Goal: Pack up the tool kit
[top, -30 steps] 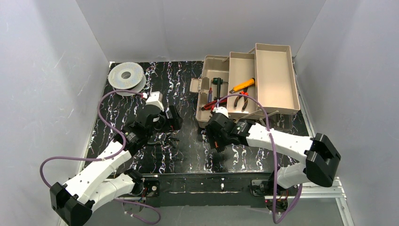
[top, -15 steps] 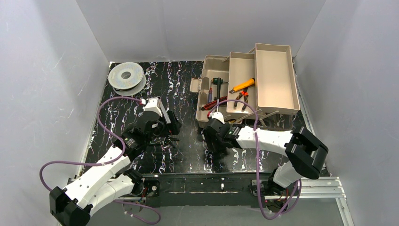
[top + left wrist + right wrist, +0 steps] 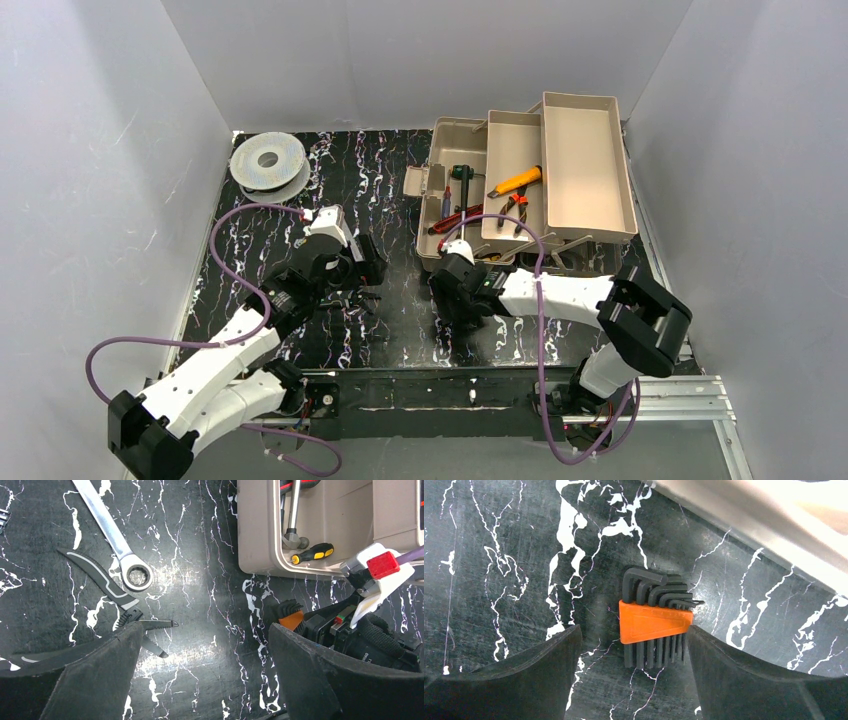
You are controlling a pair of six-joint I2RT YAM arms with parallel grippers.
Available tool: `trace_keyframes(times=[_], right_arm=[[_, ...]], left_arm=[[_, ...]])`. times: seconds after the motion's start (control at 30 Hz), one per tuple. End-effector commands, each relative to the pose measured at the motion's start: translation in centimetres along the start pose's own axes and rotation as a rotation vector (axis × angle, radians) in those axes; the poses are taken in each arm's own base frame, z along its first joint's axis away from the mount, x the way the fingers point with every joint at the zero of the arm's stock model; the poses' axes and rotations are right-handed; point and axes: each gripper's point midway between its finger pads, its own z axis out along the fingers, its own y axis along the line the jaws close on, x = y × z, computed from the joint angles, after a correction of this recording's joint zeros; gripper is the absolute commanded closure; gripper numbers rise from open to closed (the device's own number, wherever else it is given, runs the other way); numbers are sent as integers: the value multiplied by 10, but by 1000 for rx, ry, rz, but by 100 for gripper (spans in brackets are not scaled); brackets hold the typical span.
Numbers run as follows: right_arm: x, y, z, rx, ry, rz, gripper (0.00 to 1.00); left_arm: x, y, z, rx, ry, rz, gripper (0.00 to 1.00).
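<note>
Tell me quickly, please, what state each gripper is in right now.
Left gripper: open, holding nothing.
Right gripper: open around the hex key set, not closed on it.

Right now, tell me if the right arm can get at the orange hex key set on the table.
Probably yes: the right gripper is open, the hex key set lies between its fingers in the wrist view, and nothing covers it.
</note>
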Motion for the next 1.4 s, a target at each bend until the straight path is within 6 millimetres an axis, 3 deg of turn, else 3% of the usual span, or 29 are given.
trace_keyframes(times=[0.0,0.27,0.63,0.77,0.97,1.13,1.37], right_arm=[[-10,2,6,-9,-9,3,15],[-4,-16,10,-36,23,97,16],[5,-23,11,-19,52,91,18],[18,-23,15,-21,88,107,20],[35,-29,22,12,119,103,29],[29,-24,16,52,82,53,53],[12,-23,2,101,24,19,58]], left_arm=[[-13,-4,-2,2,-39,11,3],[-13,0,-6,-9,-48,10,3],[-13,-3,-4,-1,-46,7,3],[-14,-2,-4,-1,-51,6,3],[-13,-1,-5,-2,-53,6,3],[-14,-3,-4,5,-51,4,3],[-15,-4,-6,9,-56,2,4]])
